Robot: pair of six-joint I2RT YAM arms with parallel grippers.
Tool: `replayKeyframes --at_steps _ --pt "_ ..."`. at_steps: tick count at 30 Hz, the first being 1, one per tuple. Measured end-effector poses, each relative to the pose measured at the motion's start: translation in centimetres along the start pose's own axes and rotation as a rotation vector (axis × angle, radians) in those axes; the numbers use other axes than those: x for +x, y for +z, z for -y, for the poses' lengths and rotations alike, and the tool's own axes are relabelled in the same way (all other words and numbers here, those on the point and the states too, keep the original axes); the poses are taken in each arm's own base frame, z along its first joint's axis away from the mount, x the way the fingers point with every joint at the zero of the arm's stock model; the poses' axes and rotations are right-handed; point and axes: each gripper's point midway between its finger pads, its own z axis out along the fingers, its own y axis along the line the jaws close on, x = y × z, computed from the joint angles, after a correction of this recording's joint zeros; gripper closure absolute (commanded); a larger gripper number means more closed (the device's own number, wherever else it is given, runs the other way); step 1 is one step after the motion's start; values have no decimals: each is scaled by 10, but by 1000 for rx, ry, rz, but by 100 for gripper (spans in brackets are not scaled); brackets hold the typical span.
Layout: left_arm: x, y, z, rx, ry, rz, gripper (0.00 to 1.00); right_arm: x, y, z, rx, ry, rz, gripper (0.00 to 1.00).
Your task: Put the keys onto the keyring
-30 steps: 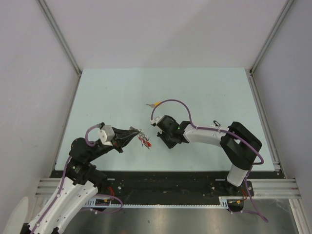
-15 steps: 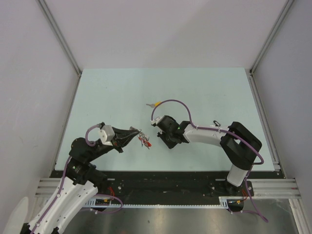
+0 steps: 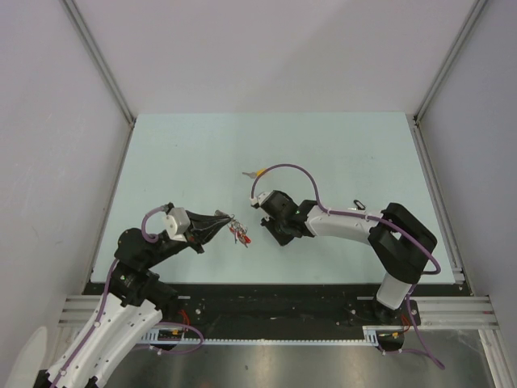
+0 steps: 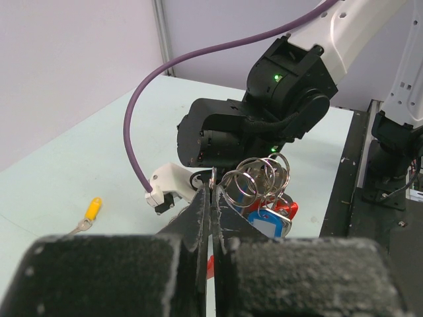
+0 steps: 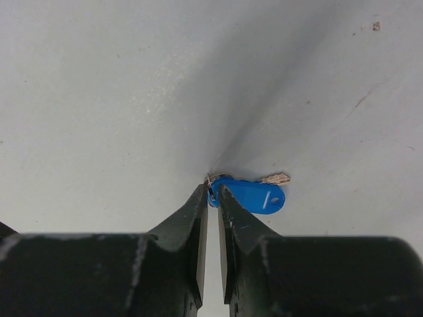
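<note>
In the left wrist view my left gripper [image 4: 213,188] is shut on the keyring [image 4: 254,179], a bunch of silver rings held above the table. A blue tag [image 4: 268,222] and a red piece [image 4: 289,209] hang from the bunch. From above, the keyring [image 3: 237,229] shows at the left fingertips, right of the left arm. My right gripper [image 5: 213,189] points down at the table, its tips pinched on the end of a blue-capped key [image 5: 258,197] that lies flat there. A yellow-capped key [image 3: 258,172] lies alone farther back.
The right arm's wrist [image 3: 279,217] and its purple cable [image 3: 283,168] sit close to the right of the keyring. The yellow-capped key [image 4: 92,209] lies left of them in the left wrist view. Grey walls [image 3: 48,121] close in the pale mat [image 3: 202,153].
The right arm has shifted very slightly. The left arm and the keyring have stayed where they were.
</note>
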Motion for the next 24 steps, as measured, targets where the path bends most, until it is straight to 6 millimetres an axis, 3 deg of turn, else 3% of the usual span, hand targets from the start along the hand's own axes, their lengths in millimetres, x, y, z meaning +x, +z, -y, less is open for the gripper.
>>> replayKeyframes --at_steps 9,13,24 --pt "0 0 0 0 -1 0 100 3 0 2 8 -1 -11 86" --pt "0 0 0 0 -1 0 100 3 0 2 8 -6 -13 91" --pt "0 0 0 1 -6 -1 100 4 0 2 8 -15 -15 90"
